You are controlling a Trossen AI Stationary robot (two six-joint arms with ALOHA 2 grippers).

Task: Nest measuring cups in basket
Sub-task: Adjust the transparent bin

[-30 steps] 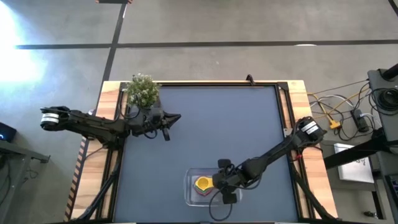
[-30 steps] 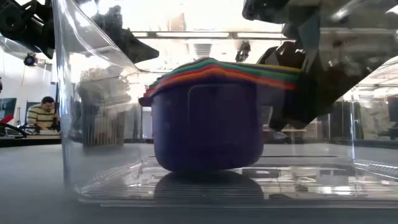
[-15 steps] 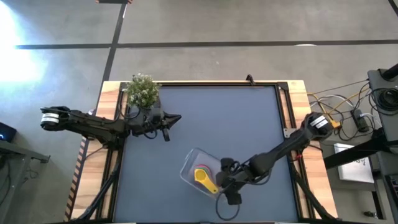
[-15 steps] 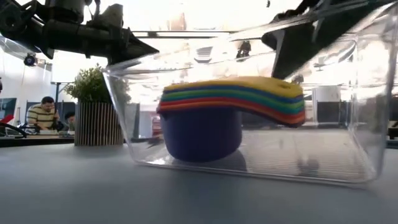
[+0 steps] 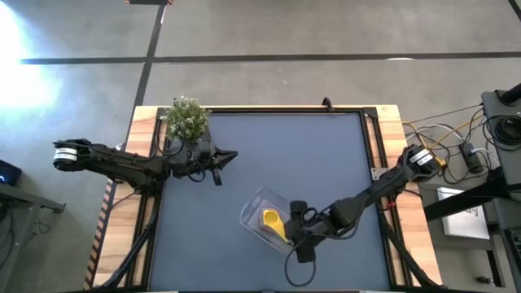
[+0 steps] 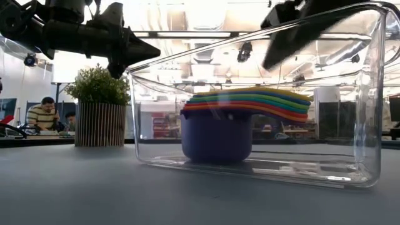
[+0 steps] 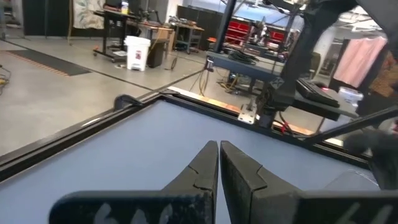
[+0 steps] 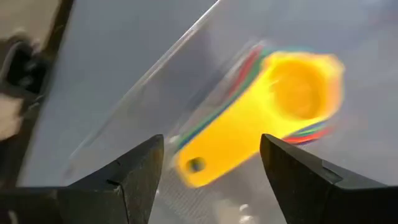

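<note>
Since measuring cups (image 5: 272, 219) sit nested in basket (image 5: 255, 204), right claw (image 5: 299, 230) gapes empty above it; left claw (image 5: 231, 154) pinched closed, parked near potted plant (image 5: 187, 117).

Potted green plant (image 5: 187, 119) in a ribbed striped pot (image 6: 99, 124), far-left corner of the blue-grey table (image 5: 277, 155). Wooden table border (image 5: 391, 122). Yellow cables (image 5: 435, 155) on the floor at right. Seated person (image 6: 42, 115) far behind, left.

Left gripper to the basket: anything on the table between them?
No. In the high view only bare blue table lies between the left gripper and the basket.
</note>
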